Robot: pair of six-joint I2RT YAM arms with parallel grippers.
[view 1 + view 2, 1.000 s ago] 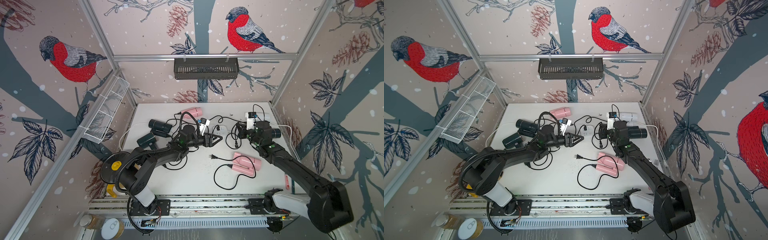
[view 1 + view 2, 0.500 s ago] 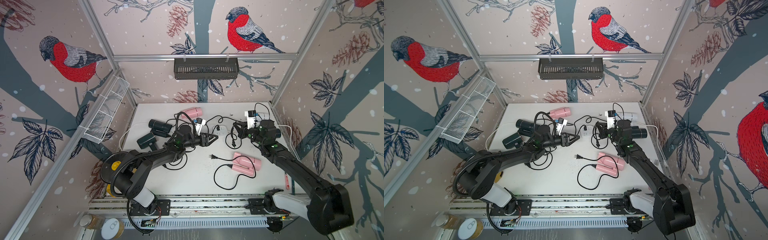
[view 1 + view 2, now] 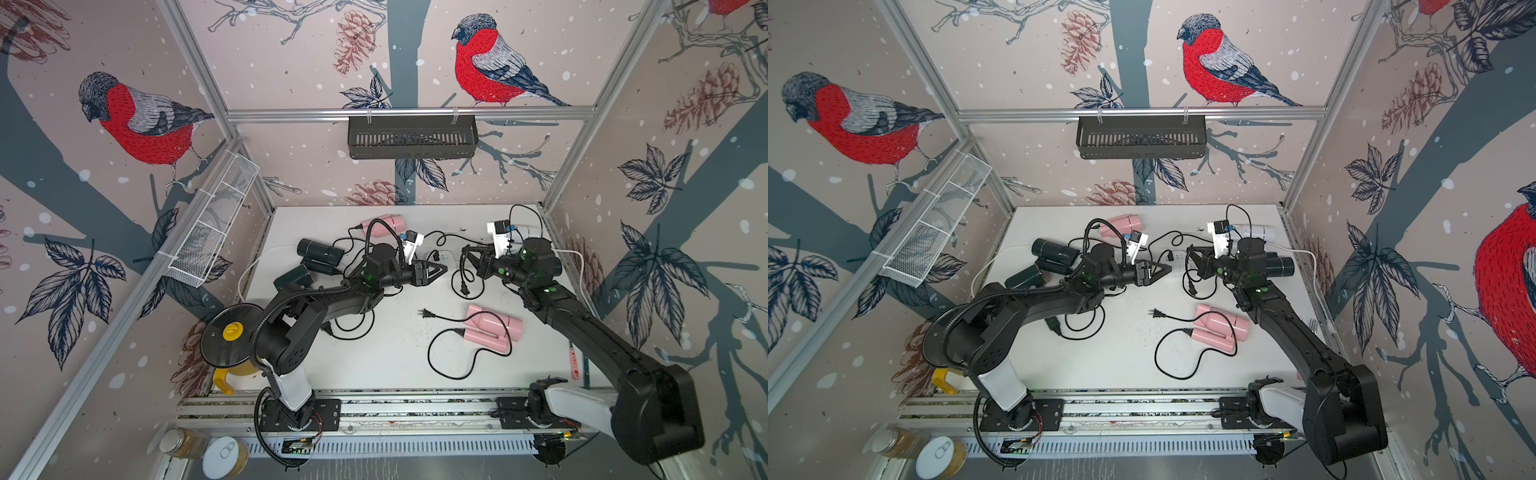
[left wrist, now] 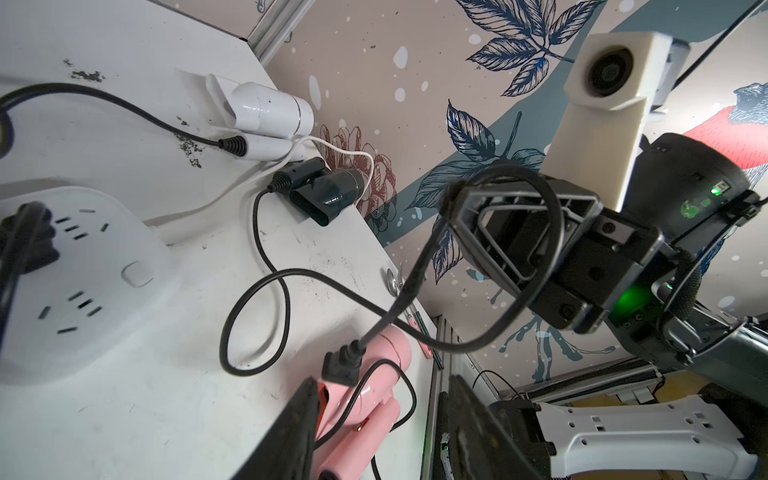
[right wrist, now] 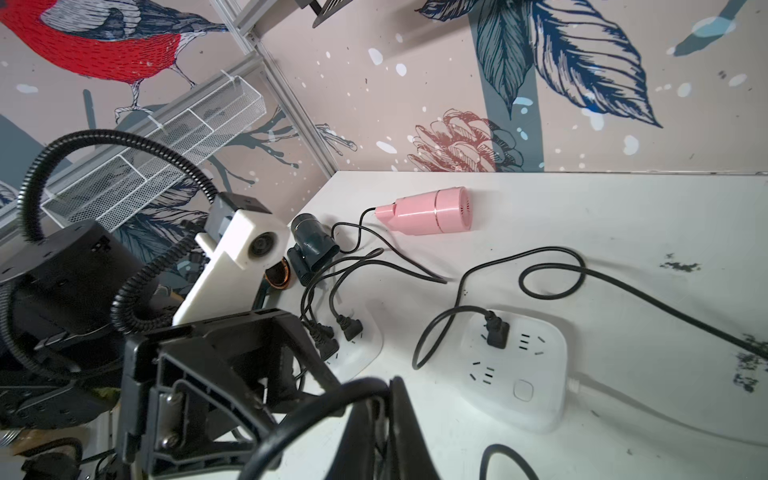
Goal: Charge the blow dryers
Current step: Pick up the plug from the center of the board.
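Black cord (image 4: 415,277) is pinched in the right gripper (image 4: 452,198), whose jaws are closed tight on it near its free end, with the slack looped over the gripper body. The plug (image 4: 340,368) hangs free just below those fingers. It touches nothing, and its long axis follows the cord, slanting down toward the table (image 4: 166,395).

The left gripper (image 4: 382,428) stands partly open and empty, its fingers (image 4: 301,424) on either side of a clear gap. The plug lies just ahead of their tips, nearer one finger than the other and not yet between them.

Judgement: the left arm is the nearer free one. The coming move depends on bringing that gap round the plug body, across its long axis.

The strip (image 4: 83,266) lies beyond the plug, off to one side of the left fingers, with one socket taken and others vacant. Farther out, the cord runs back to the black dryer (image 4: 328,195) at the table edge, and the white dryer (image 4: 266,110) lies beyond it.
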